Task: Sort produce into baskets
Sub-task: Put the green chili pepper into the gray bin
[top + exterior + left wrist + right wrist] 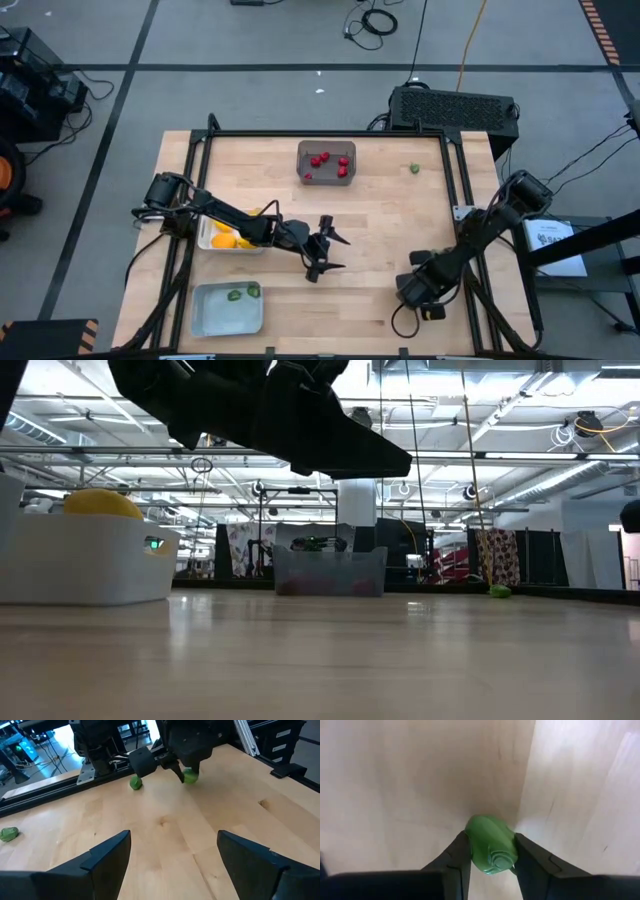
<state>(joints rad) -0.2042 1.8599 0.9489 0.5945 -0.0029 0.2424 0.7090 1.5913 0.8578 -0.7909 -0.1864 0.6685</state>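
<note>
A green piece [491,845] is clamped by the right end effector [490,851] low over the tabletop [380,240], likely for sorting; the left end effector [328,252] is held apart, empty.

even overhead light | soft shadows | near fingers [105,857] blurred

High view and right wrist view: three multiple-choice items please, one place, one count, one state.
1. The red pieces lie in: A the white tray; B the dark grey basket; C the large black box.
2. Green pieces in the light grey-blue tray: A none; B five; C two.
3. The right gripper is: A shut on a green piece; B open; C shut on a red berry.
Answers: B, red shows inside its walls; C, two show in it; A, its fingers pinch the green piece. The left gripper waits open mid-table.
</note>
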